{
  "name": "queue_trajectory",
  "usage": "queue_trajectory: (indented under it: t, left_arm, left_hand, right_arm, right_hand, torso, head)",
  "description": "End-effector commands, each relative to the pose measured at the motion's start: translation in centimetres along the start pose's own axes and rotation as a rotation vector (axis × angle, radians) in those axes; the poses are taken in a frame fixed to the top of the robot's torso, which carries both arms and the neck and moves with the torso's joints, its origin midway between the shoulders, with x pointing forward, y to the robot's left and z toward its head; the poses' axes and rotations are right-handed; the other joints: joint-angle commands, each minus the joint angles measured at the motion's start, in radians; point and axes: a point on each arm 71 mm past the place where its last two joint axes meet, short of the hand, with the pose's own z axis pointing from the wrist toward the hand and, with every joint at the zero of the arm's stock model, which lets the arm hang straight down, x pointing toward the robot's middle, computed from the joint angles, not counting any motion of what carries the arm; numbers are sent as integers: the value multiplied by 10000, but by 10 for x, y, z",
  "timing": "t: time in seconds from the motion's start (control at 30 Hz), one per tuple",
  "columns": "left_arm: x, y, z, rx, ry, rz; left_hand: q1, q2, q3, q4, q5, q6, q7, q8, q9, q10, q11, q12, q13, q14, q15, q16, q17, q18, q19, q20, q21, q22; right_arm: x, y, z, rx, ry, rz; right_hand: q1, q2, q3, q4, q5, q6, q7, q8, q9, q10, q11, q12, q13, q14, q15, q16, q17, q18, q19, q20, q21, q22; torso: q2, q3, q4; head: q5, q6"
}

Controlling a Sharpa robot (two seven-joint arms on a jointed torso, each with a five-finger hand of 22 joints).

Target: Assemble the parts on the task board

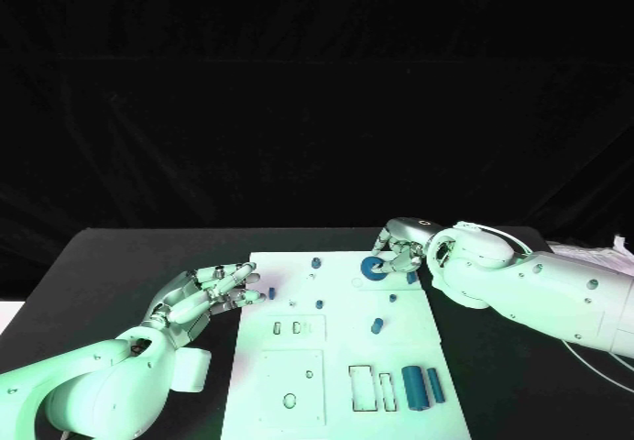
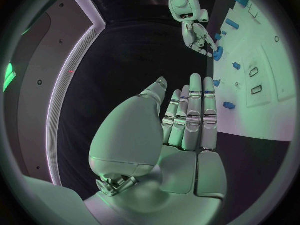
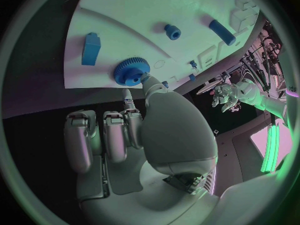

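My head camera looks down from above on the task board [image 1: 346,348], taking in both my arms. Each wrist camera sits close behind its own palm, facing along the fingers. All three views share the board's far end, where the blue gear [image 1: 374,267] [image 3: 130,70] [image 2: 218,54] lies.

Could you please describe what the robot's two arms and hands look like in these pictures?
Both arms are smooth, rounded white shells. The left hand and the right hand are white and silver, with many jointed fingers. The fingers show darker seams at the joints. A thin pale cable loops over the right arm by its wrist.
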Motion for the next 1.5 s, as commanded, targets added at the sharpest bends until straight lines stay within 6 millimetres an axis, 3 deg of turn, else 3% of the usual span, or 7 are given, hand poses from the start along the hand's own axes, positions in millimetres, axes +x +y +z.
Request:
queue_trajectory:
  t: [0.03, 0.5, 0.8, 0.87, 1.5]
  left_arm:
    - [2, 0, 1, 15, 201, -100]
    - [0, 0, 1, -35, 161, -85]
    - [1, 0, 1, -35, 196, -100]
    - [1, 0, 1, -35, 197, -101]
    - [-1, 0, 1, -51, 167, -88]
  left_hand:
    - [-27, 57, 16, -68, -48, -80, 18, -43, -10, -88, -4, -26, -5, -26, 68, -36, 12, 121, 12, 75, -42, -10]
    - [-29, 57, 15, -80, -50, -97, 25, -44, -10, -112, 3, -29, -6, -46, 76, -55, 20, 118, 2, 79, -51, -17]
    - [-29, 57, 15, -80, -50, -97, 25, -44, -10, -112, 3, -29, -6, -46, 76, -55, 20, 118, 2, 79, -51, -17]
    - [-29, 57, 15, -80, -50, -97, 25, -44, -10, -112, 3, -29, -6, -46, 76, -55, 20, 118, 2, 79, -51, -17]
    - [-29, 57, 15, -80, -50, -97, 25, -44, -10, -112, 3, -29, -6, -46, 76, -55, 20, 118, 2, 79, -51, -17]
  right_arm:
    - [0, 2, -1, -204, -74, 55]
    - [2, 1, -1, -289, 194, 67]
    - [9, 1, -1, -328, 528, 28]
    - [11, 0, -1, -314, 578, 22]
    - [13, 0, 0, -387, 542, -157]
  right_hand:
    - [-96, 0, -84, 27, 65, 76, 10, 39, 2, 499, 52, 52, 1629, 898, 69, 41, 1966, -104, 801, 66, 69, 2125]
    - [-312, -146, -273, 163, -48, 65, 3, 29, -3, 490, 52, 34, 1648, 903, 72, 58, 2007, -110, 813, 72, 82, 2153]
    - [-294, -179, -299, 150, -61, 66, 2, 28, -2, 486, 51, 26, 1648, 905, 73, 62, 2018, -113, 819, 73, 87, 2166]
    - [-259, -175, -300, 133, -75, 68, 1, 29, -2, 488, 50, 31, 1655, 906, 73, 66, 2028, -113, 819, 73, 87, 2167]
    - [71, -92, -239, -66, -113, 55, 13, 15, -8, 477, 56, 1, 1672, 909, 76, 75, 2055, -114, 820, 75, 90, 2174]
  torso:
    - [-3, 0, 7]
    - [3, -3, -9]
    - [0, -10, 26]
    - [3, -5, 4]
    - [4, 0, 14]
  head:
    - [-8, -3]
    - [56, -6]
    - [-31, -44]
    - [6, -48]
    - [-2, -95]
